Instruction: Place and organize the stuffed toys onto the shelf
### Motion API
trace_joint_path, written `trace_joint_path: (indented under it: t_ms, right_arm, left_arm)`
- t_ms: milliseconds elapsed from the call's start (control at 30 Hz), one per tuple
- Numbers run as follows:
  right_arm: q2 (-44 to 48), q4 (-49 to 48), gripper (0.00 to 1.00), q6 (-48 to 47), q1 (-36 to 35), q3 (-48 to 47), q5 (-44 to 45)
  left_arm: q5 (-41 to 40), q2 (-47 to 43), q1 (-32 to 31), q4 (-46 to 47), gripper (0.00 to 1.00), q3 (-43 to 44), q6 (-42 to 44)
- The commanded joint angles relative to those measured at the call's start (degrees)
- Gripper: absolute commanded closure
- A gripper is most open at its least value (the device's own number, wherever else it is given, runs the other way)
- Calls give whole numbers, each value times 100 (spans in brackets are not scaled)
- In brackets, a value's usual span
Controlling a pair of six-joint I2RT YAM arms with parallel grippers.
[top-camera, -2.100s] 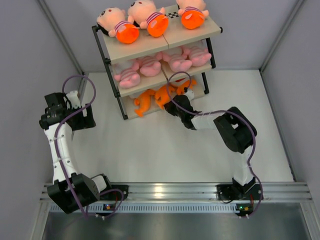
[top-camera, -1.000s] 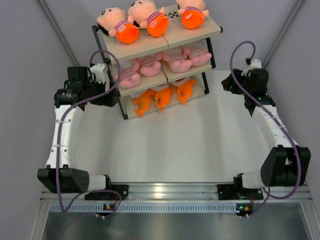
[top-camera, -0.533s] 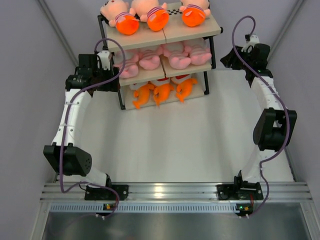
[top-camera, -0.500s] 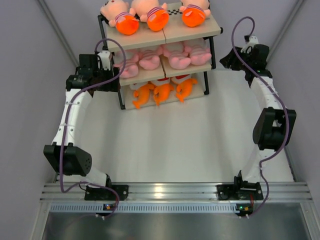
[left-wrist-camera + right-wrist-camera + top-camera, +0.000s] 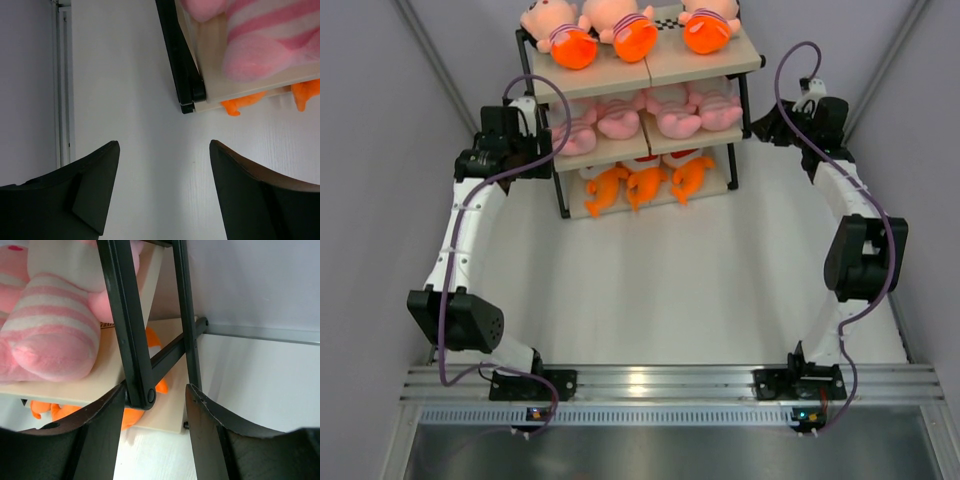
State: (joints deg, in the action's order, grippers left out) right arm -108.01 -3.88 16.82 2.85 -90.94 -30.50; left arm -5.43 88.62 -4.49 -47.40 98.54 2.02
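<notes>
Left fingers (image 5: 102, 170) are spread wide and empty, just beside the shelf (image 5: 705, 62); its left corner post (image 5: 182, 75) lies ahead to their right. The stuffed toys fill its three boards: dolls (image 5: 616, 25) on top, pink animals (image 5: 675, 108) in the middle, orange sharks (image 5: 642, 183) at the bottom. Right fingers (image 5: 107, 415) are parted around the right end post (image 5: 127, 330); contact is unclear. The shelf's long axis runs between both arms.

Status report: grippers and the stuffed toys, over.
Left gripper open, empty, at shelf left corner. Right gripper open, at shelf's right post. Stuffed toys all shelved, sorted by tier. No obstruction seen.
</notes>
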Motion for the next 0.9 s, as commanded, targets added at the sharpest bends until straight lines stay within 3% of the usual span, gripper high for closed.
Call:
trace_joint_path:
  t_ms: [0,267,867]
  right_arm:
    - [473,-605,48,102,-74,-38,27]
    - [386,-448,49,50,-232,-143,79]
    - [-238,-289,52,32,-646,-557,528]
  left_arm:
    - [-441,190,1,600,23,174,-114]
    - [-441,648,-8,1038,30,298,-440]
    - [-600,1008,-8,2243,33,60,-79]
